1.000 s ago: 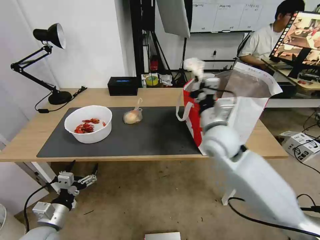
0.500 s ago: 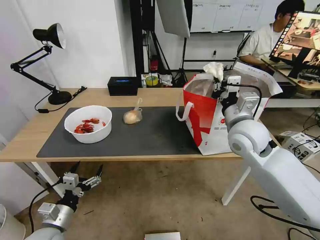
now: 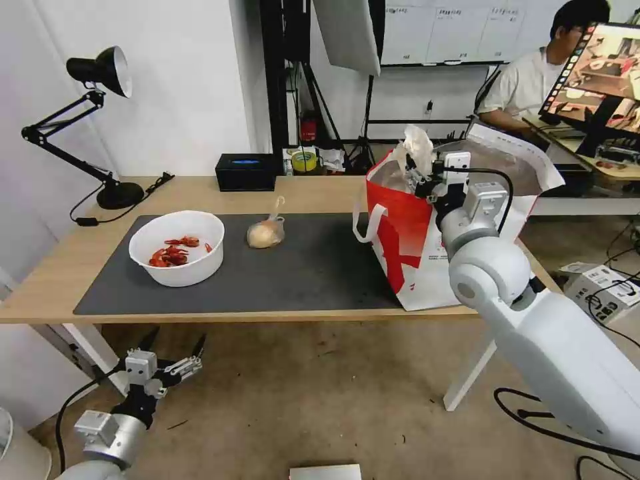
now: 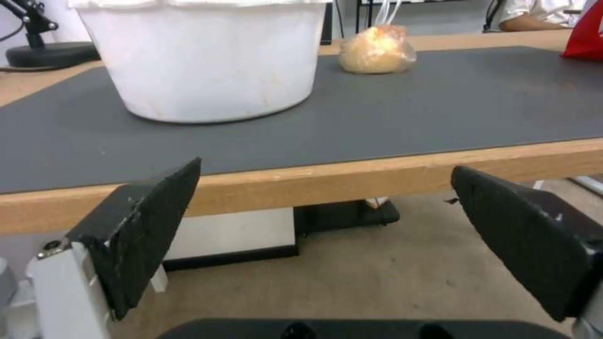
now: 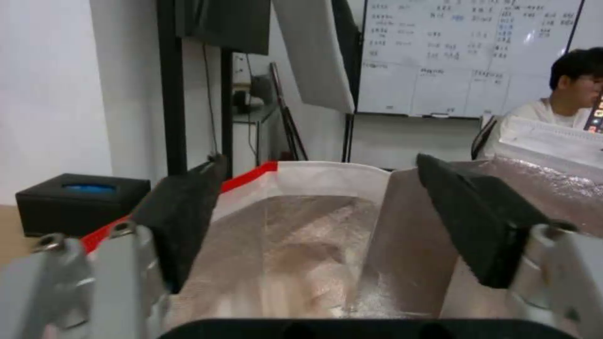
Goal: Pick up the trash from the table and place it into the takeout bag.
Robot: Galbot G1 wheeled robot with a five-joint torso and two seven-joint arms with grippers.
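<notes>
The right hand point(image 5: 320, 221) hangs over the takeout bag's point(image 3: 399, 233) foil-lined mouth, pads spread wide and empty, the crumpled white tissue point(image 3: 418, 141) just at its tips. The left hand point(image 3: 175, 340) gapes empty in front of the bench point(image 3: 320, 190) edge. The white round bowl point(image 3: 177, 248) and small knotted clear bag point(image 3: 265, 233) rest on the mat.

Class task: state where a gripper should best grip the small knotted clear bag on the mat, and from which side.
Probably the twisted neck above the knot of the small knotted clear bag, coming from above. The neck stands up thin and free, while the lump below is rounded and rests on the mat.
</notes>
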